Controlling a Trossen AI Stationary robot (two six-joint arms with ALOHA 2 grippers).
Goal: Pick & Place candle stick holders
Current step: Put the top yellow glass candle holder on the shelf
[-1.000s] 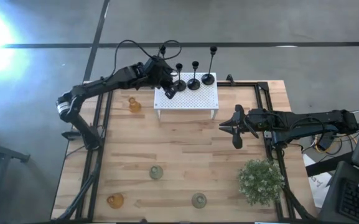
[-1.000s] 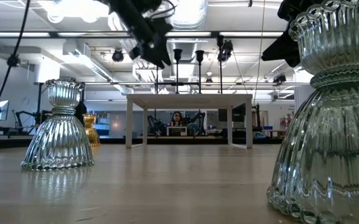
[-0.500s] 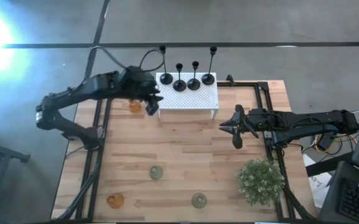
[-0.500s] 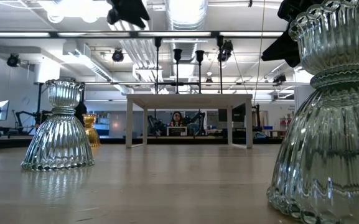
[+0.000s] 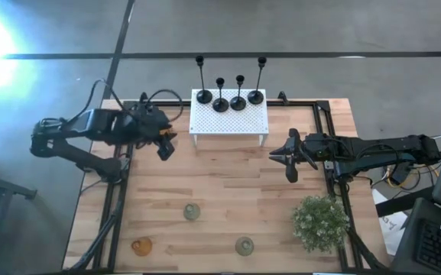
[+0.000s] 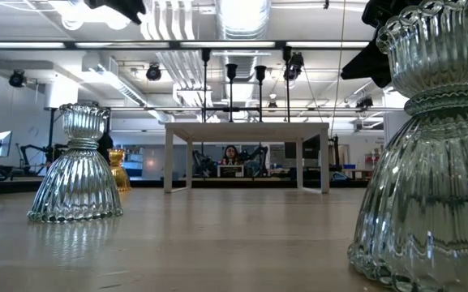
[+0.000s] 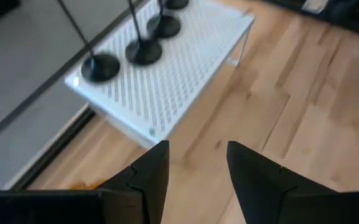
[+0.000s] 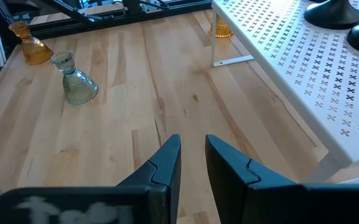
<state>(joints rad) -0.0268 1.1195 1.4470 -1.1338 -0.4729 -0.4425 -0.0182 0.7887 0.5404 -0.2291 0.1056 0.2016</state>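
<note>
Four black candle stick holders (image 5: 229, 99) stand on their round bases along the far edge of the white perforated rack (image 5: 231, 122). Two pale green glass holders (image 5: 192, 211) (image 5: 244, 245) and one amber one (image 5: 141, 246) stand on the table's near half. A second amber holder (image 8: 221, 26) stands left of the rack, mostly hidden under my left arm in the high view. My left gripper (image 5: 165, 150) is open and empty, above the table just left of the rack, as the left wrist view (image 7: 198, 155) shows. My right gripper (image 5: 290, 162) is open and empty, right of the rack.
A bushy green plant (image 5: 321, 221) stands at the near right. Black frame rails (image 5: 121, 153) run along the table's left and right sides. Bare wood (image 5: 235, 183) lies between the rack and the near holders.
My left gripper has drawn back from the rack's far left corner toward the table's left and near edges, empty. The leftmost black holder, hidden by the arm before, now shows standing on the rack.
</note>
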